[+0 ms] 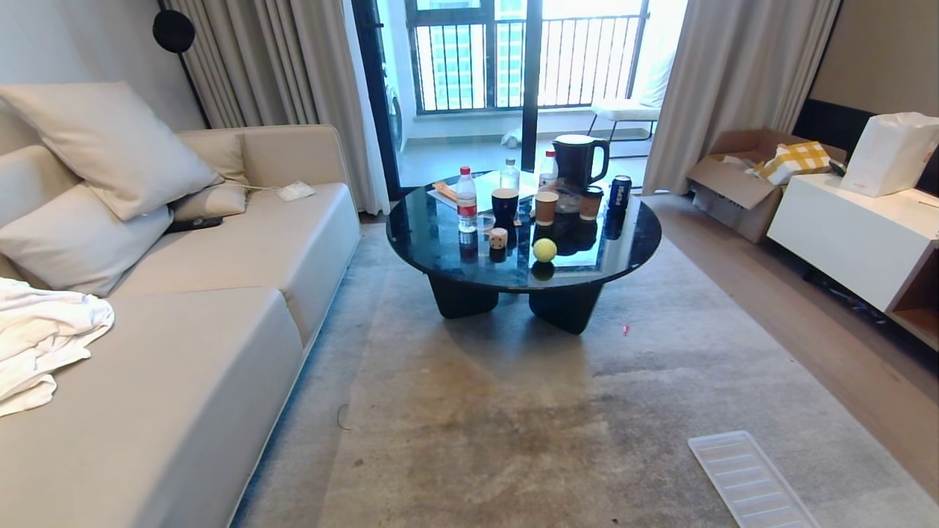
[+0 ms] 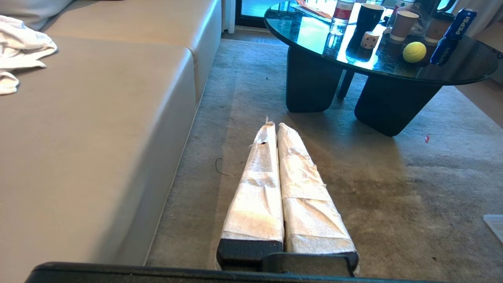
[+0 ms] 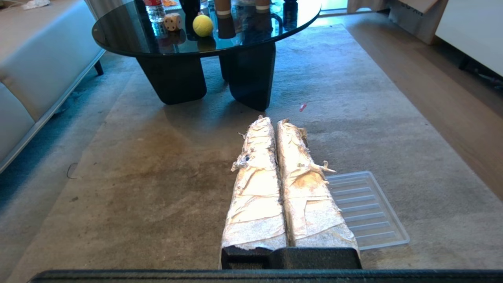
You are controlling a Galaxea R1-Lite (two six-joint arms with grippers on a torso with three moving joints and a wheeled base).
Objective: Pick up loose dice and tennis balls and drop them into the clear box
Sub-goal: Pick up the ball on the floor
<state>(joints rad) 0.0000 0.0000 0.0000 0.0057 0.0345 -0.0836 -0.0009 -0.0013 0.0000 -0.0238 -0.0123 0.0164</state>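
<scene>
One beige die (image 1: 498, 238) and one yellow-green tennis ball (image 1: 544, 250) lie on the near part of a round black glass table (image 1: 429, 227), the ball to the right of the die. Both wrist views show them too: the die (image 2: 369, 40) (image 3: 172, 21) and the ball (image 2: 414, 52) (image 3: 202, 25). The clear box is in view. My left gripper (image 2: 274, 125) and right gripper (image 3: 274, 120) hang low over the carpet, well short of the table, both shut and empty. Neither arm shows in the head view.
Bottles, paper cups, a kettle (image 1: 578, 161) and a cola can (image 1: 620, 192) crowd the table's far half. A beige sofa (image 1: 183, 330) with a white cloth (image 1: 37, 337) runs along the left. A flat ribbed tray (image 1: 748, 480) lies on the carpet near right, and a white cabinet (image 1: 851, 235) stands right.
</scene>
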